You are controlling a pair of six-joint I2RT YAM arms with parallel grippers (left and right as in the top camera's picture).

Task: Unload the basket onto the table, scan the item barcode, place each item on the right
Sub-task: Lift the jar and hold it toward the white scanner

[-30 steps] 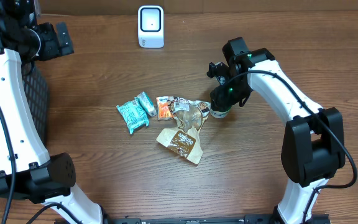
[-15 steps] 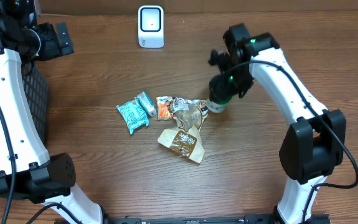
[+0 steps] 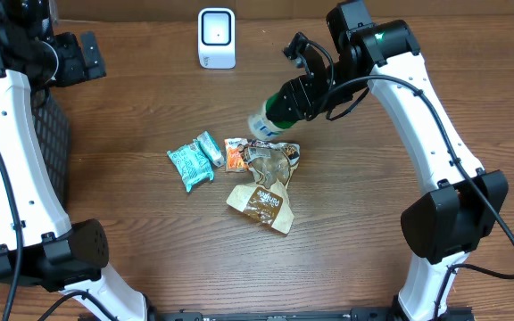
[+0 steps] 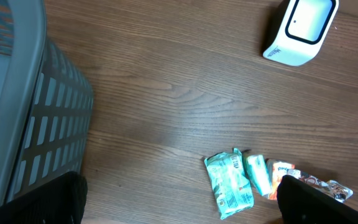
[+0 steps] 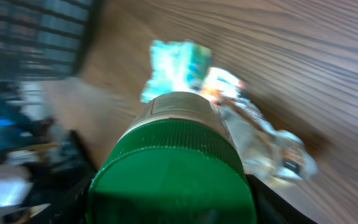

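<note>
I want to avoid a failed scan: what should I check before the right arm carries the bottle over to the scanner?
1. Bottle secure in the right tool: ok, gripped at the green cap end.
2. Bottle held up off the snack packets: ok.
3. Way to the scanner free: ok, nothing lies between them in the overhead view.
4. Barcode turned toward the scanner: cannot tell, the label is blurred.
5. Left tool out of the way: ok, open and over by the basket.
</note>
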